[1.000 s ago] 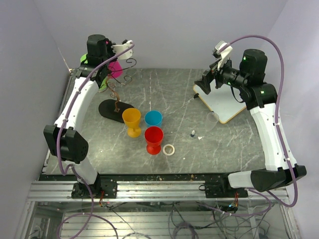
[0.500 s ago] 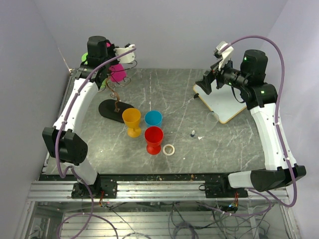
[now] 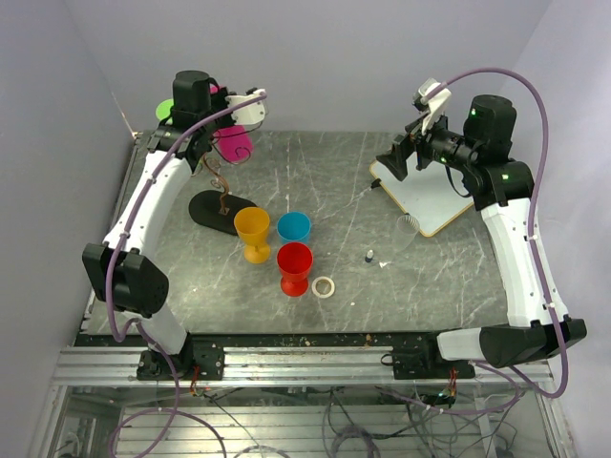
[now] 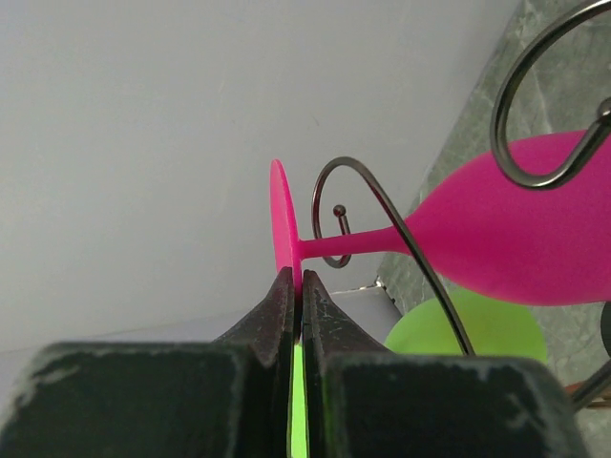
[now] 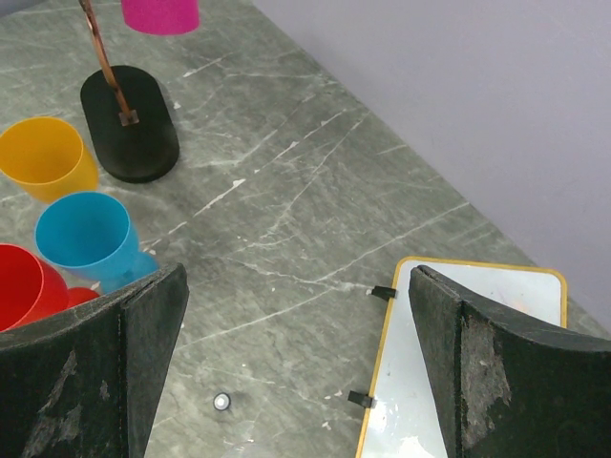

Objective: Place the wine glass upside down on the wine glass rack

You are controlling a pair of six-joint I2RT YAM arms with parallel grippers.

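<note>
My left gripper (image 3: 221, 103) is shut on the thin edge of the pink wine glass's foot (image 4: 283, 221). The pink wine glass (image 3: 234, 143) hangs bowl-down at the top of the wine glass rack (image 3: 221, 186). In the left wrist view its stem (image 4: 363, 243) runs through a curled wire arm (image 4: 382, 202) and its bowl (image 4: 516, 234) lies to the right. The rack's black oval base (image 5: 129, 124) shows in the right wrist view, with the pink bowl (image 5: 160, 13) above it. My right gripper (image 3: 396, 162) is open and empty, high above the table.
A green glass (image 3: 164, 108) hangs on the rack's far side and also shows in the left wrist view (image 4: 477, 329). Yellow (image 3: 252, 229), blue (image 3: 294, 226) and red (image 3: 295, 265) cups stand by the base. A white ring (image 3: 324, 285) and a whiteboard (image 3: 434, 200) lie to the right.
My left gripper has carried the pink glass a little to the right and toward the rack's arms. The right arm has hardly moved.
</note>
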